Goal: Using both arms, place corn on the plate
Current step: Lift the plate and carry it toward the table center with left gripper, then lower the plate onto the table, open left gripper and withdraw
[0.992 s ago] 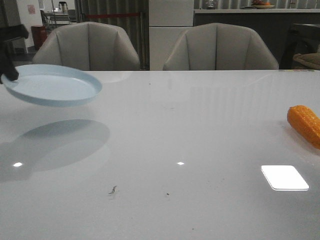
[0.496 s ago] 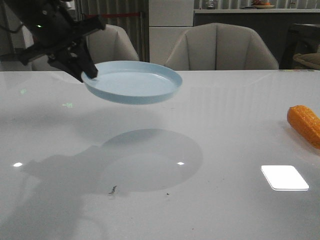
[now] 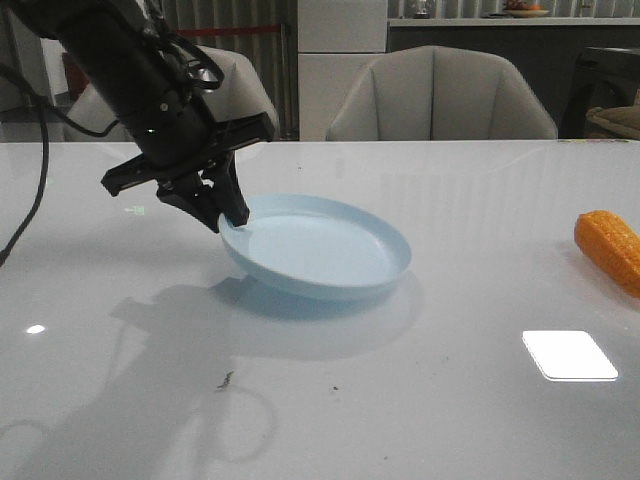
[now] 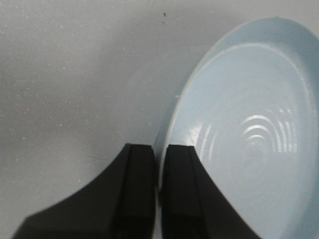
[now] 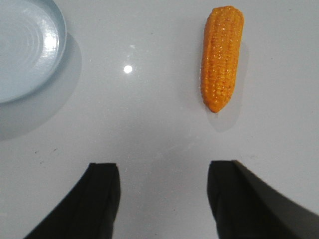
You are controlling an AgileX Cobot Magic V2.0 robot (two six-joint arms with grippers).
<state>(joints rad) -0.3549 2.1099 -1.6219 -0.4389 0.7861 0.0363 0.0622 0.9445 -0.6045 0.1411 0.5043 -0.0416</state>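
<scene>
The pale blue plate sits low at the table's middle, its right side on the table and its left rim pinched by my left gripper, which is shut on it. In the left wrist view the plate fills the right half of the frame beyond the gripper, whose fingers clamp the rim. The orange corn lies on the table at the right edge. In the right wrist view the corn lies ahead of my open, empty right gripper, and the plate shows in the corner.
Two grey chairs stand behind the table's far edge. A bright light patch reflects on the glossy white table in front of the corn. Small dark specks lie near the front.
My left arm has carried the plate from the far left, high above the table, rightward and down to the middle. The corn has not moved.
</scene>
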